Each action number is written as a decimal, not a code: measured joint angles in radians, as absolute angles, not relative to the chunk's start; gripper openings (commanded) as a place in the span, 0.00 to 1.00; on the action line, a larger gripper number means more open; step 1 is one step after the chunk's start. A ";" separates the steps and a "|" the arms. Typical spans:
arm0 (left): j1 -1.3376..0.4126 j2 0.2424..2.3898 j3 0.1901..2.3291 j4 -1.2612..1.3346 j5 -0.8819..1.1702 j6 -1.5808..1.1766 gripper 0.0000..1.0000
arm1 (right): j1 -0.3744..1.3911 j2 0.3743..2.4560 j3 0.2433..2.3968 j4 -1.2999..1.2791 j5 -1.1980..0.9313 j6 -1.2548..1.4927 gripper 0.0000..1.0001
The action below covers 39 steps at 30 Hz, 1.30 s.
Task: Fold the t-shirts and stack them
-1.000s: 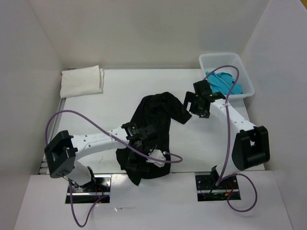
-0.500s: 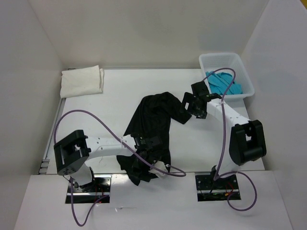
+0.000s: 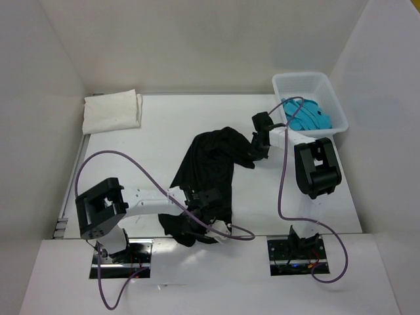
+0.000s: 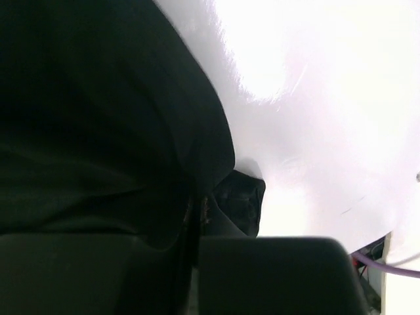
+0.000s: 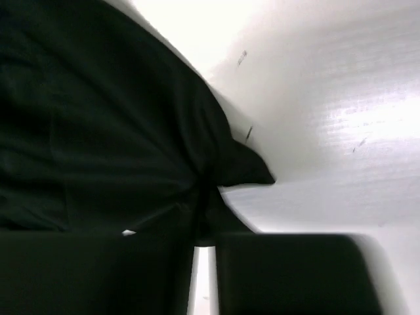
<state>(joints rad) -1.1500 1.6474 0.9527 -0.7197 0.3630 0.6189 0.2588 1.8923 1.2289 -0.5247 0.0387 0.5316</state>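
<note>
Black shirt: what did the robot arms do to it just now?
Both grippers closed on the black t-shirt: left gripper at its near edge, right gripper at its far corner. The turquoise t-shirt in the basket and the cream t-shirt stayed put.

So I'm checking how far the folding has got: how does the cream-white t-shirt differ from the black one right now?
The cream-white t-shirt is folded into a block; the black t-shirt lies crumpled and drawn out. The cream-white one sits at the far left corner, the black one mid-table. Nothing touches the cream-white one; the left gripper and right gripper each pinch the black one. Both rest on the table.
</note>
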 measured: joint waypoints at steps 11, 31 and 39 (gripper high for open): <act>-0.619 1.425 1.098 -0.836 0.106 0.739 0.00 | 0.250 1.775 1.101 -0.550 0.060 0.565 0.00; -0.265 1.476 1.330 -0.713 0.064 0.681 0.90 | 0.340 1.496 0.979 -0.599 -0.118 0.658 0.00; -0.191 1.626 1.259 -0.731 0.093 0.591 0.53 | 0.348 1.505 0.976 -0.593 -0.138 0.662 0.00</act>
<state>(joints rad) -0.1909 1.6264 1.2587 -0.7311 0.0925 0.5907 0.3477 1.5055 0.9756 -0.5926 -0.1383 0.6617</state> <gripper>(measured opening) 0.596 0.007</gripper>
